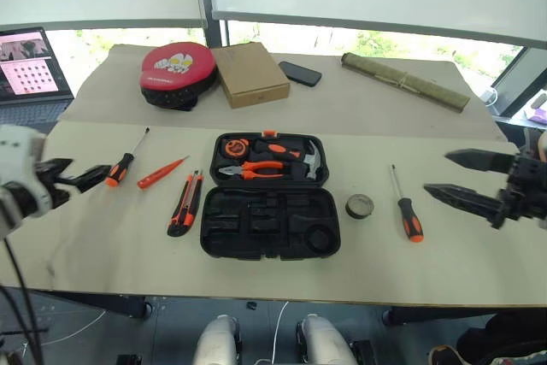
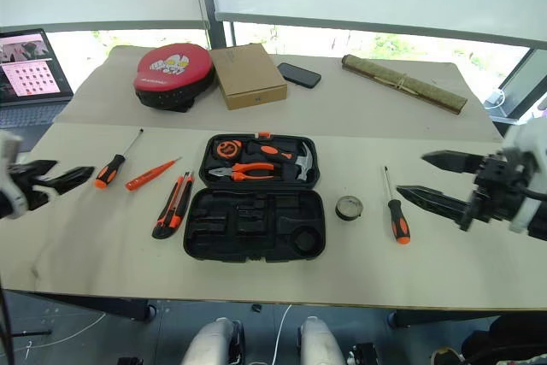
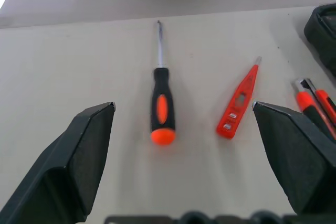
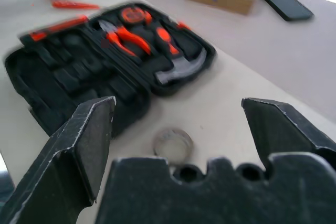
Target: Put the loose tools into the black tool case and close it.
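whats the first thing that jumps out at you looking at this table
The open black tool case at the table's centre, with orange-handled pliers and a hammer in its far half. Orange-and-black loose tools lie on either side of it, and a round red pad sits at the back left.

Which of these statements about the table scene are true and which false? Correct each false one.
1. The black tool case lies open. True.
2. The hammer lies loose on the table. False: it sits in the case.
3. The utility knife lies on the case's left. True.
4. The left gripper holds a screwdriver. False: its fingers are open and empty.
5. The right gripper is open. True.
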Controlling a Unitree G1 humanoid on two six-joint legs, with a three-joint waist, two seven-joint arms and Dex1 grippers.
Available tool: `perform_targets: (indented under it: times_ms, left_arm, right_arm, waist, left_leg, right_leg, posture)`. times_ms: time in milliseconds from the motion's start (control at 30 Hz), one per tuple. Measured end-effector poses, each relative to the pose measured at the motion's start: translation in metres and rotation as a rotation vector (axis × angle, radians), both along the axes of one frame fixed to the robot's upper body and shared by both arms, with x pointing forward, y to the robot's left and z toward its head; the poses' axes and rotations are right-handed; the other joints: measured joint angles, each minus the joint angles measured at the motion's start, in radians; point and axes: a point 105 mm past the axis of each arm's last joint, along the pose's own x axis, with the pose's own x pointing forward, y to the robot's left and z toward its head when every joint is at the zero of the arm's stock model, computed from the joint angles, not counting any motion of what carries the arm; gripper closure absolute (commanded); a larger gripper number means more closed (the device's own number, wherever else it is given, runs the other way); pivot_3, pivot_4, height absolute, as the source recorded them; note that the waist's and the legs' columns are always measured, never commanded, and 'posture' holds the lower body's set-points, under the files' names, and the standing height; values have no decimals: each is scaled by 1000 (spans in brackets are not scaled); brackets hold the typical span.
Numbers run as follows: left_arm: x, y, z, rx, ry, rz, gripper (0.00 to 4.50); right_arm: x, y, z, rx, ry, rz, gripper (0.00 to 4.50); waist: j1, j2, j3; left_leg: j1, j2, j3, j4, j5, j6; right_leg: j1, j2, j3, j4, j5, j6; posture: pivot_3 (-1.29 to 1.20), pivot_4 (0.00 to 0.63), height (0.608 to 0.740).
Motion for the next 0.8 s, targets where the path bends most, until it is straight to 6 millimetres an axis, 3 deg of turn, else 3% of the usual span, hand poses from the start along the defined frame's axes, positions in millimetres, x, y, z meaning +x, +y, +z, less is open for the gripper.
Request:
perform_targets:
  times_ms: [133, 267, 467, 567, 700, 800]
  left_arm:
    - [22, 5, -15, 10, 78, 45, 0]
    - [38, 20, -28, 2, 117, 106, 0]
    - [56, 18, -50, 22, 175, 68, 0]
    - [61, 18, -52, 51, 179, 44, 747]
    - [65, 20, -54, 58, 167, 40, 2376]
    - [66, 20, -54, 58, 163, 36, 3213]
  right_arm:
    - [-7, 42, 10, 0, -41, 142, 21]
    - [-8, 61, 19, 18, -85, 197, 21]
    - [-7, 76, 19, 19, -96, 233, 21]
    - [-7, 78, 19, 22, -102, 233, 0]
    - [-8, 80, 20, 25, -109, 232, 0]
    - [-10, 79, 16, 23, -98, 224, 0]
  waist:
    - [1, -2, 1]
    - [6, -3, 2]
    - [16, -4, 2]
    - [19, -4, 2]
    - [21, -4, 2]
    - [25, -4, 2]
  left_leg:
    - [-1, 0, -1, 0, 0, 0]
    - [-2, -1, 0, 1, 0, 0]
    - [-5, -1, -1, 3, 0, 0]
    - [-5, -1, -2, 4, 0, 0]
    - [-5, 0, -2, 5, 0, 0]
    - [-5, 0, -3, 6, 0, 0]
  right_leg:
    - [0, 0, 0, 1, 0, 0]
    - [0, 0, -1, 0, 0, 0]
    - [-1, -1, -4, 0, 0, 0]
    - [-1, -1, -4, 1, 0, 0]
    - [0, -1, -4, 2, 0, 0]
    - [0, -1, -5, 2, 0, 0]
  posture:
    - [0, 150, 740]
    - [0, 150, 740]
    - [0, 150, 740]
    - [0, 150, 740]
    - [0, 150, 740]
    - [0, 150, 740]
